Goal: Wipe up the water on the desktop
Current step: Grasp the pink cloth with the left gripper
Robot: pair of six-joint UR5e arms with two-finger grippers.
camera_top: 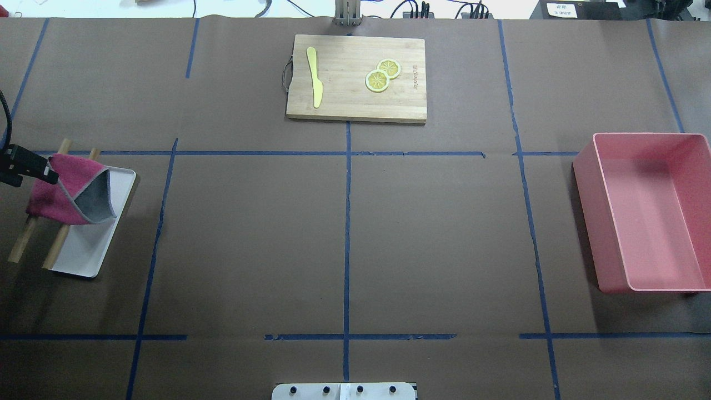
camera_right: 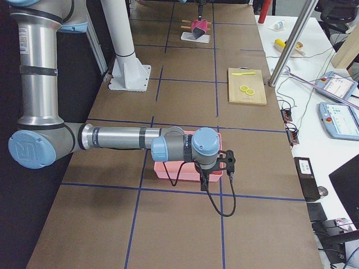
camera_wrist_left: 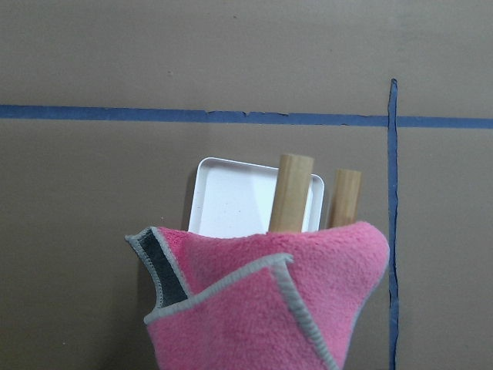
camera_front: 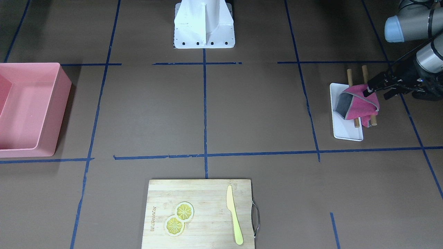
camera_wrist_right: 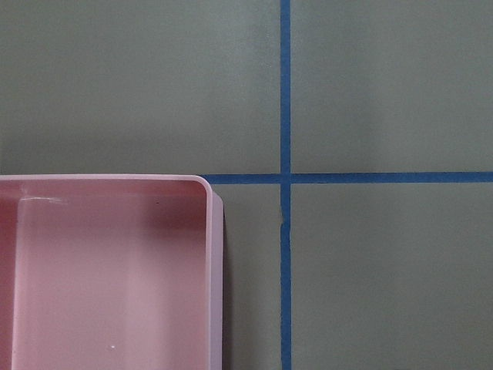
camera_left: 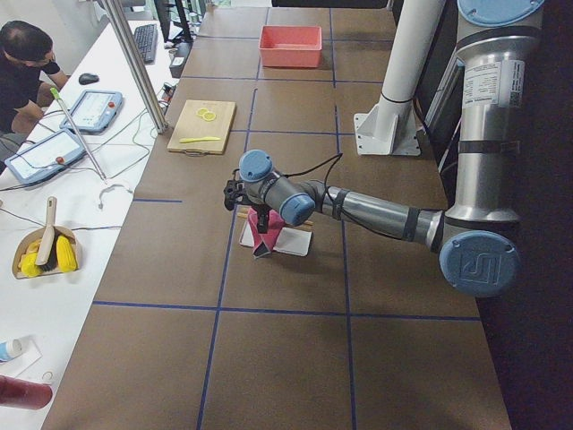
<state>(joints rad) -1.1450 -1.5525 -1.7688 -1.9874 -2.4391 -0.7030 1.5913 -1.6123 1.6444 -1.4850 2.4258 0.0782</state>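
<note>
The desktop point(camera_front: 256, 110) is a dark-brown surface with blue tape lines; it also shows in the overhead view point(camera_top: 250, 233). I see no water on it. My left gripper point(camera_front: 369, 90) is open and starting to close on a pink and grey cloth point(camera_front: 360, 103) that hangs over a white tray point(camera_front: 344, 130) with two wooden rods point(camera_front: 350, 74). The overhead view shows the same gripper point(camera_top: 49, 175), cloth point(camera_top: 72, 189) and tray point(camera_top: 83, 256). The left wrist view shows the cloth point(camera_wrist_left: 262, 316) hanging over the tray point(camera_wrist_left: 231, 193). My right gripper point(camera_right: 204, 173) hovers by the pink bin; it is open.
A pink bin point(camera_top: 594, 233) stands at my right, also in the front view point(camera_front: 59, 103) and right wrist view point(camera_wrist_right: 208, 231). A bamboo cutting board point(camera_top: 344, 97) at the far middle edge holds two lemon slices point(camera_top: 382, 76) and a yellow knife point(camera_top: 315, 75).
</note>
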